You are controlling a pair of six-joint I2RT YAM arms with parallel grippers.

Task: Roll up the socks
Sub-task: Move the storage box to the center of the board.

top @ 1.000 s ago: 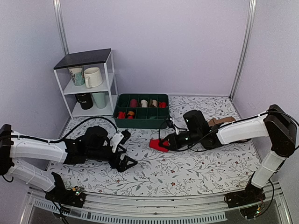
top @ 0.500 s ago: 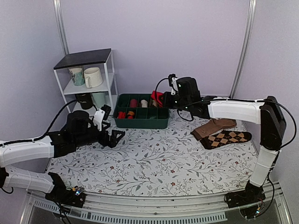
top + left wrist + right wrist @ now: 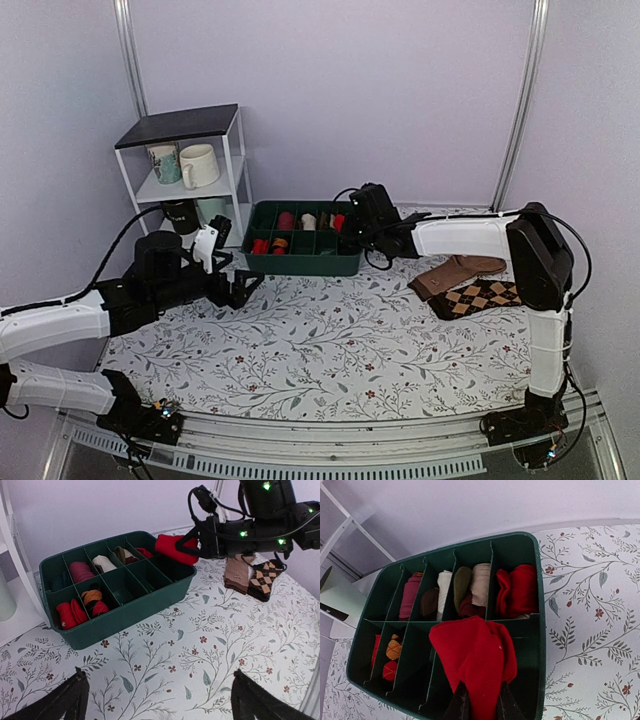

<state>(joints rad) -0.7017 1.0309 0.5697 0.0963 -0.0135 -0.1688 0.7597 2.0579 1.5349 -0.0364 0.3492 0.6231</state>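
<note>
Top view, centre of frame: grips compact bright red fabric sock roll (image 3: 340,222) in clamped right gripper (image 3: 352,224) over right end of dark green plastic divided tray (image 3: 300,264). Left wrist view, bottom corners: spreads left gripper (image 3: 159,676) wide apart above white floral tablecloth (image 3: 200,645). Right wrist view, lower centre: pinches red roll above tray's right-hand compartments.

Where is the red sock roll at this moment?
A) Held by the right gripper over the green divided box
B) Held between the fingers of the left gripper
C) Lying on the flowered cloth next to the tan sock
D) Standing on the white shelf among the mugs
A: the red sock roll sits pinched in the right gripper, above the right-hand compartments of the green box.
</note>
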